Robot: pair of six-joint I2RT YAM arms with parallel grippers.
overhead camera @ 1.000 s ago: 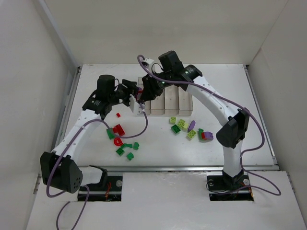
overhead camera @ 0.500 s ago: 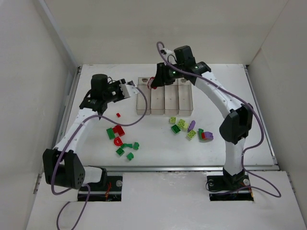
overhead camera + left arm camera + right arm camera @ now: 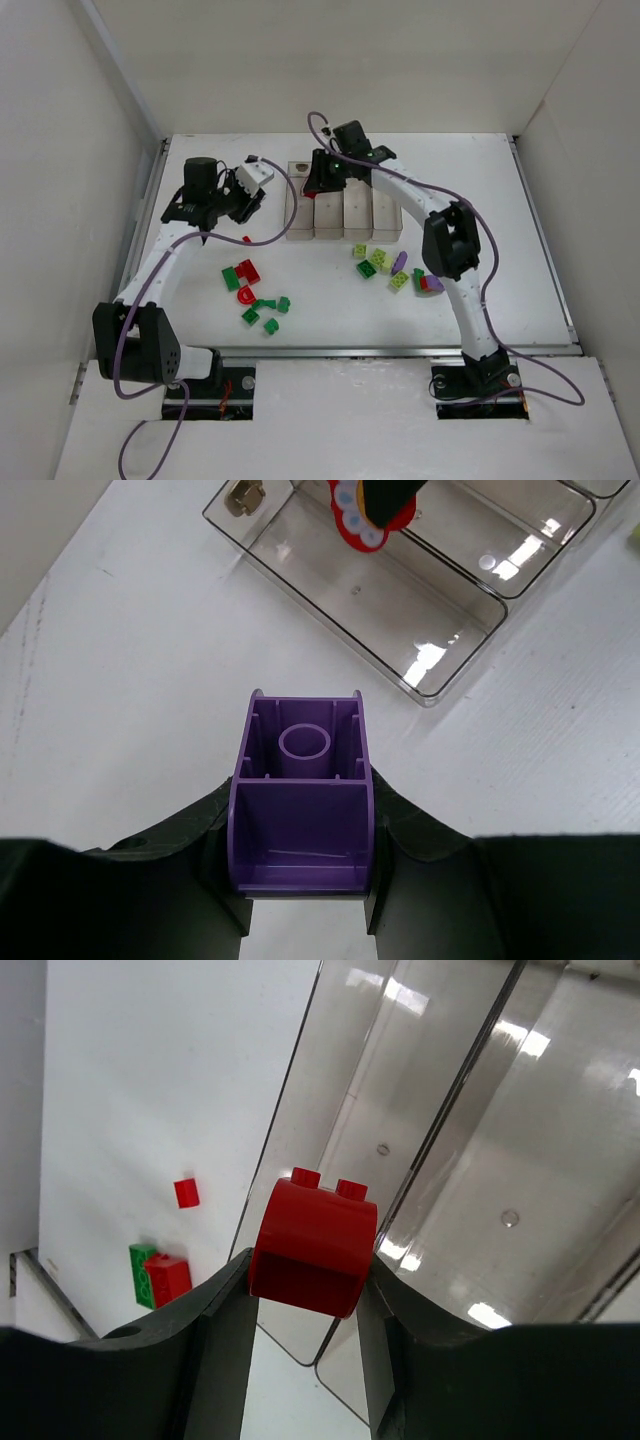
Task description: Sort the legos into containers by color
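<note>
Now each gripper holds one brick by the row of clear smoky-plastic bins (image 3: pixel 345 213)
L gripper (image 3: pixel 305 890) is clamped on a purple hollow plastic brick (image 3: pixel 303 800), open underside facing the wrist cam, over the white table (image 3: pixel 120 680) just left of the bins; R gripper (image 3: pixel 308 1305) pinches a red rounded plastic brick (image 3: pixel 313 1250) w/ two studs above the leftmost bin. Loose legos lie nearer the arm bases: red + dark green cluster (image 3: pixel 255 295) at left, yellow-green, green + purple cluster (image 3: pixel 395 268) at right, one small red piece (image 3: pixel 247 240) apart
</note>
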